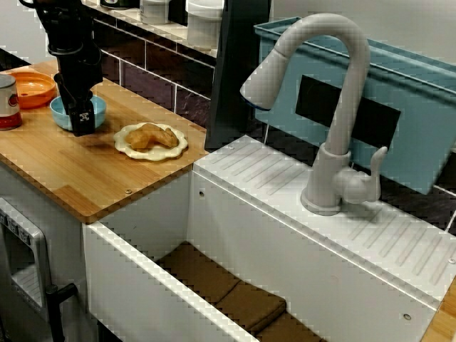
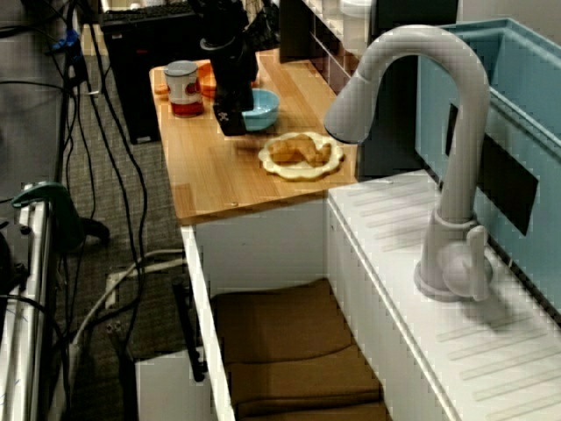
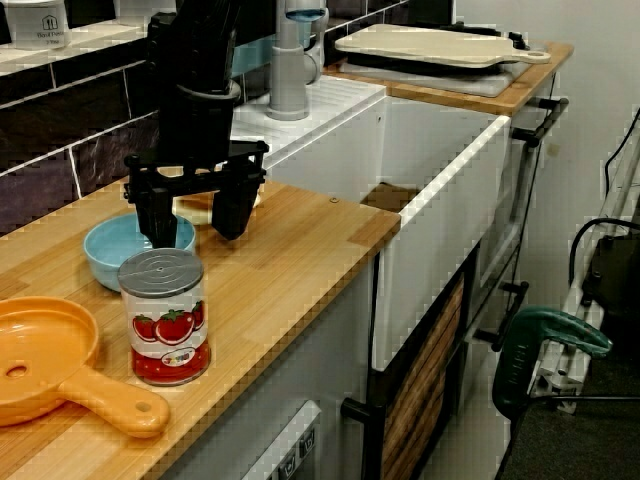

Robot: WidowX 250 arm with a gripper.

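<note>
— Where is the gripper [image 3: 195,232] hanging?
— It is hovering low over the blue bowl [image 3: 112,252], which is sitting on the wooden counter [image 1: 71,171], left of the sink [image 1: 142,285].
— And its fingers?
— They are standing spread apart, pinching nothing: one is pointing down at the bowl, the other is hanging just outside its rim.
— What is lying around?
— Seen from over the sink, a plate of pastry [image 1: 151,140] is sitting just right of the bowl; a tomato can [image 1: 7,103] and an orange pan [image 1: 32,89] are standing left.
</note>
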